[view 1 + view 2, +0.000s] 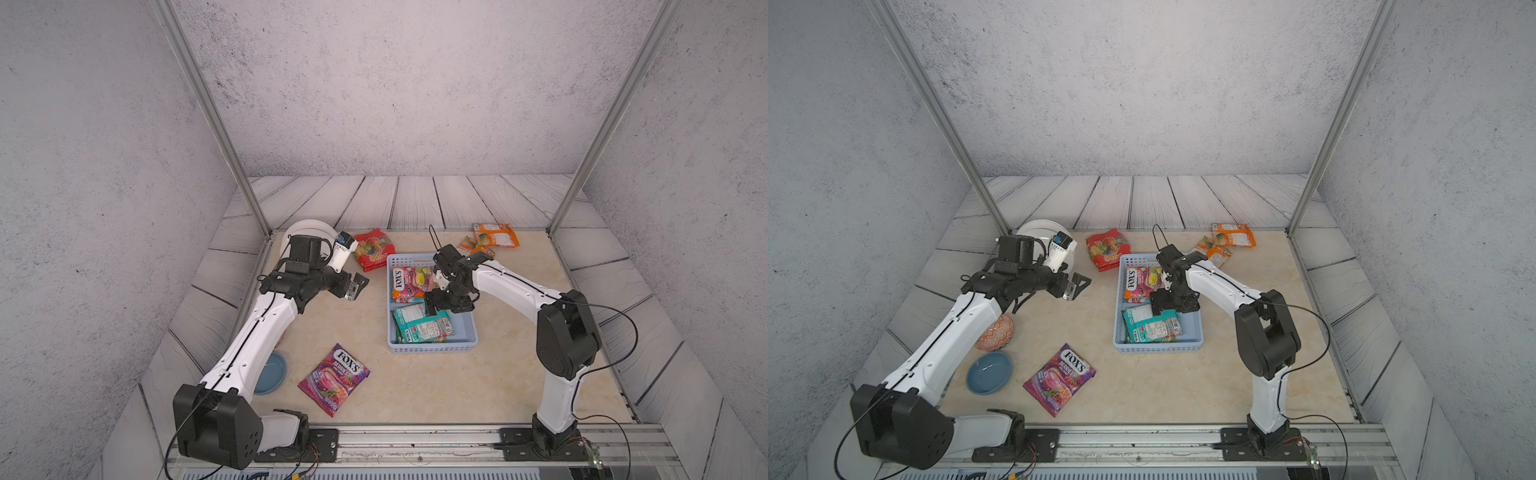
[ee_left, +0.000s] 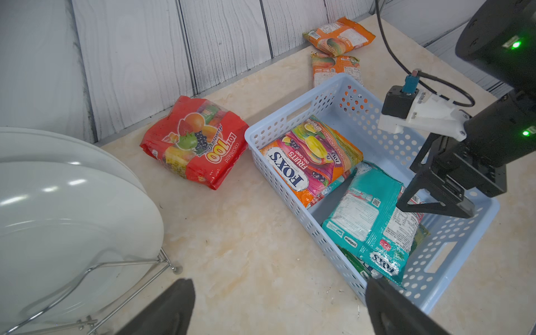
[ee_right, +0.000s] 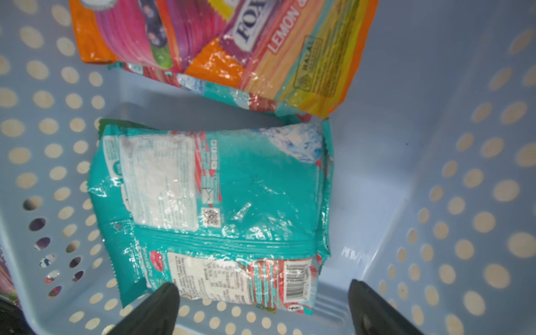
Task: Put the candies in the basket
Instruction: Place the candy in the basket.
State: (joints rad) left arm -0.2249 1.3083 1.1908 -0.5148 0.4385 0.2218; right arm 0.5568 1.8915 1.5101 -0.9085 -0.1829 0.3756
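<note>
Because the right gripper (image 1: pixel 434 307) hangs over the basket (image 1: pixel 432 345) right of centre, both top views read as a drop-off: a teal bag (image 1: pixel 422 326) lies inside at its near end, a Fruits bag (image 1: pixel 409 282) at its far end. A purple bag (image 1: pixel 1059 378) near left, a red bag (image 1: pixel 1105 249) far left and two orange bags (image 1: pixel 1233 235) far right lie outside on the table (image 1: pixel 1183 386). Left wrist view: the left gripper (image 2: pixel 278 304), spread wide and empty, faces the red bag, probably its next pick. Right wrist view: the fingers (image 3: pixel 156 307) stand well apart above the teal bag, gripping nothing.
</note>
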